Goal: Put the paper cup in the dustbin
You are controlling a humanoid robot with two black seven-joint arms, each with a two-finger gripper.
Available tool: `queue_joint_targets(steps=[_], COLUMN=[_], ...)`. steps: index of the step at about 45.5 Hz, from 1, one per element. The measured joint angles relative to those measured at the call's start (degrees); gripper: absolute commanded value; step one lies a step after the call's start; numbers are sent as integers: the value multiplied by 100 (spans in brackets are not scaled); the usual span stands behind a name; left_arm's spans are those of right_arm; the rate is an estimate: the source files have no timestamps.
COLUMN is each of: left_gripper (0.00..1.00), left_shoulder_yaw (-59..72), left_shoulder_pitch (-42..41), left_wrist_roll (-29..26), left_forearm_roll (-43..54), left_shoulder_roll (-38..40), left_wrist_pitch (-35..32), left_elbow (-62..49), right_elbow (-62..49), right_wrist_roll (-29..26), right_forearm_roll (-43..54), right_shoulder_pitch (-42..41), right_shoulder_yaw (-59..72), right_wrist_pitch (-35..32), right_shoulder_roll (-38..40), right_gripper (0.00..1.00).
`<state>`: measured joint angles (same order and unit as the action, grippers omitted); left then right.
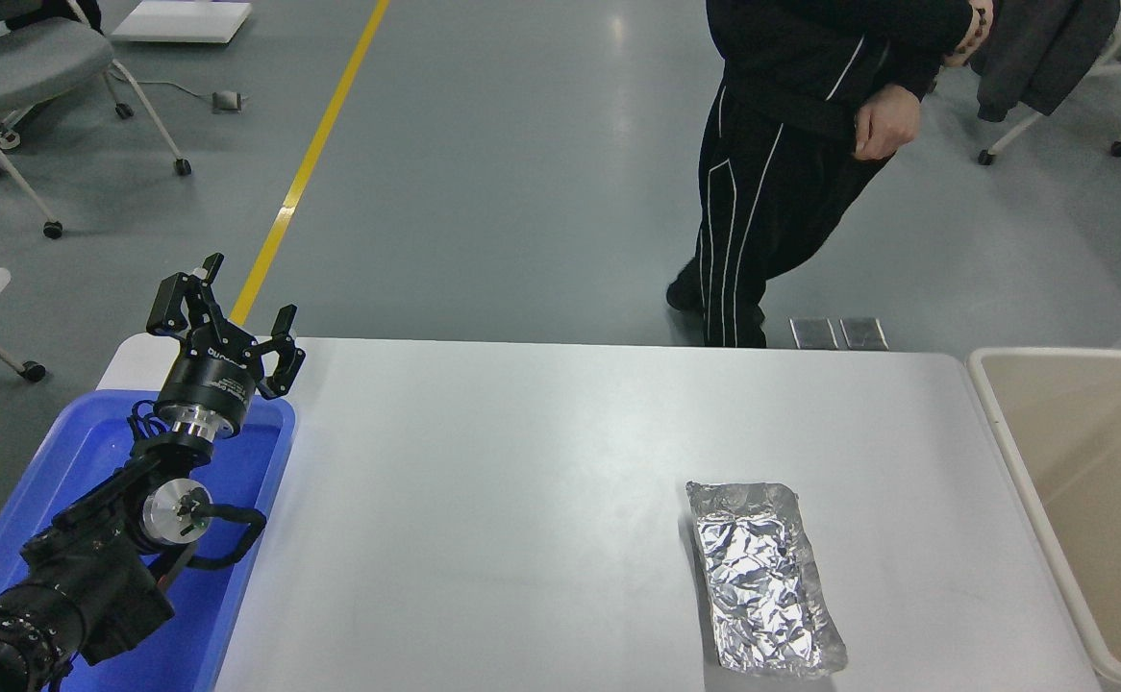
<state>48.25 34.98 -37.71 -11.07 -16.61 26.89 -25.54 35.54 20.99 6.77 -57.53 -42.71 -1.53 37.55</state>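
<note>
Though no cup shows anywhere on the table (522,461), and the left gripper (224,327) hangs wide and empty, such a cup would likely be light and crushable, best pinched gently mid-wall, then dropped into the dustbin (1003,423).

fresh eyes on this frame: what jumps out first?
The crinkled silver foil tray lies alone on the white table, right of centre and near the front. At lower left the left gripper is parked, fingers spread, above a blue tub; the beige dustbin stands at the table's right end. A person in black stands beyond the far edge; no paper cup shows.
</note>
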Motion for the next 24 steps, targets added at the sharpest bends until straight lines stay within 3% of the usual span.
queue_joint_targets(steps=[24], left_gripper=[100], left_shoulder_yaw=[0], left_shoulder_pitch=[0], left_wrist_roll=[0], left_forearm_roll=[-1], left_shoulder_roll=[0], left_wrist_pitch=[0], left_elbow=[-1], right_elbow=[298], right_wrist_roll=[3], right_forearm_roll=[0], right_shoulder_pitch=[1835], right_shoulder_yaw=[-1290], right_wrist_pitch=[-557], right_shoulder_roll=[-1057], right_gripper=[100])
